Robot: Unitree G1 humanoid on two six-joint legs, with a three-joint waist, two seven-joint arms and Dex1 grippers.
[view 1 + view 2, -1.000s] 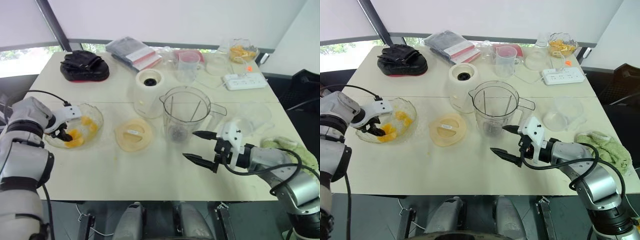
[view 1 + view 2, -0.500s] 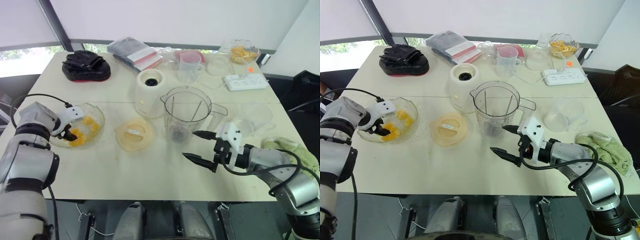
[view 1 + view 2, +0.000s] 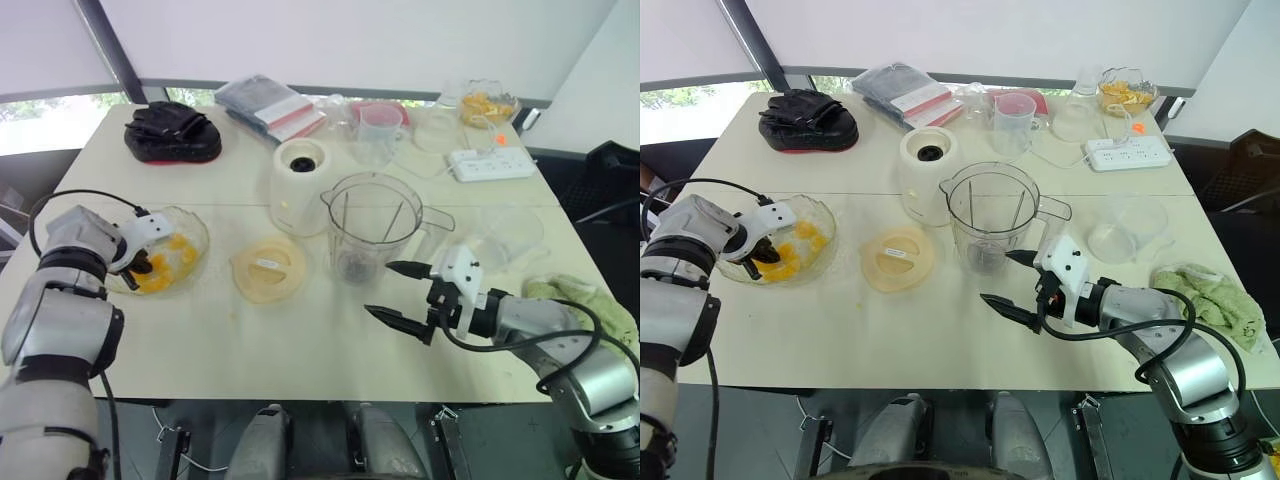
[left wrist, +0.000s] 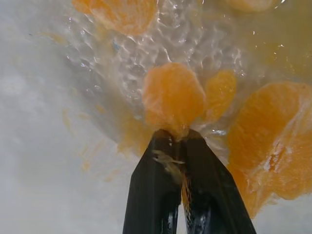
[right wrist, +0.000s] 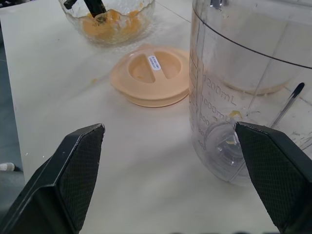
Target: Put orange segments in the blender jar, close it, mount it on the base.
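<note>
Left gripper (image 4: 176, 139) reaches into the glass bowl (image 3: 203, 243) at the table's (image 3: 300, 340) left side, its two black fingers clenched on the edge of one orange segment (image 4: 173, 97). Further orange segments (image 3: 160, 278) lie around it on the bowl's floor. The blender jar (image 3: 372, 225) stands upright and uncovered near the table's middle, just beside the white blender base (image 3: 298, 188), which sits behind it to the left. The pale orange lid (image 3: 268, 268) lies flat on the table between bowl and jar. Right gripper (image 3: 378, 289) hovers low over the table in front of the jar, fingers spread wide and grasping nothing.
</note>
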